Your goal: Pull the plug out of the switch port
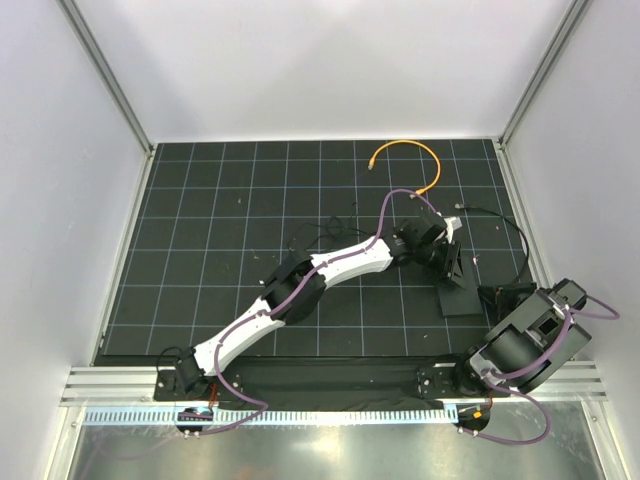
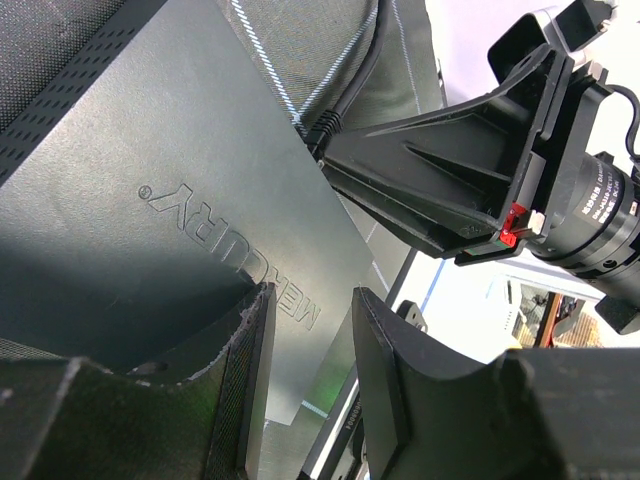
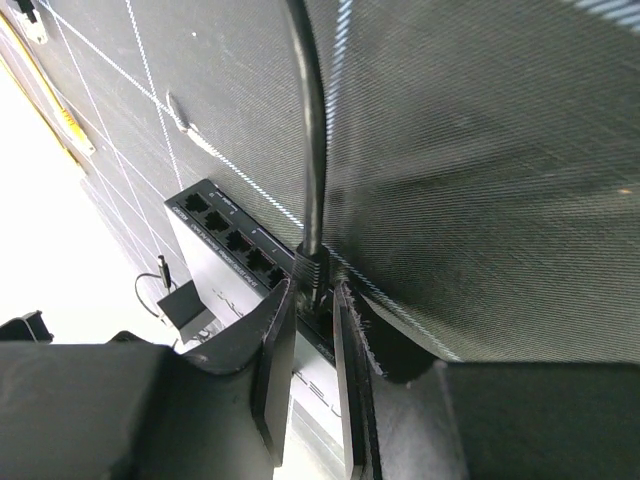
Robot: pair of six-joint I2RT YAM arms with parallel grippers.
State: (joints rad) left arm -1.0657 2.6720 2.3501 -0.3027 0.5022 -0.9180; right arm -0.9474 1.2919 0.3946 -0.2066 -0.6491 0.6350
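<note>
The switch (image 1: 460, 292) is a flat black box lying at the right of the mat. Its top (image 2: 150, 250) carries a raised MERCURY logo. Along its edge (image 3: 215, 235) runs a row of ports. A black plug (image 3: 312, 270) with a ribbed boot sits in the port nearest my right gripper (image 3: 313, 292), whose fingers close on the boot from both sides. Its black cable (image 3: 308, 120) runs straight up. My left gripper (image 2: 312, 300) stands open over the switch's top, its fingertips above the logo. The right gripper (image 2: 450, 170) shows there too, at the switch's far edge.
An orange cable (image 1: 415, 155) curls at the back of the mat. A thin black wire (image 1: 518, 235) loops to the right of the switch. A small black adapter block (image 3: 190, 305) lies beside the switch. The enclosure's right wall stands close to the right arm (image 1: 530, 345).
</note>
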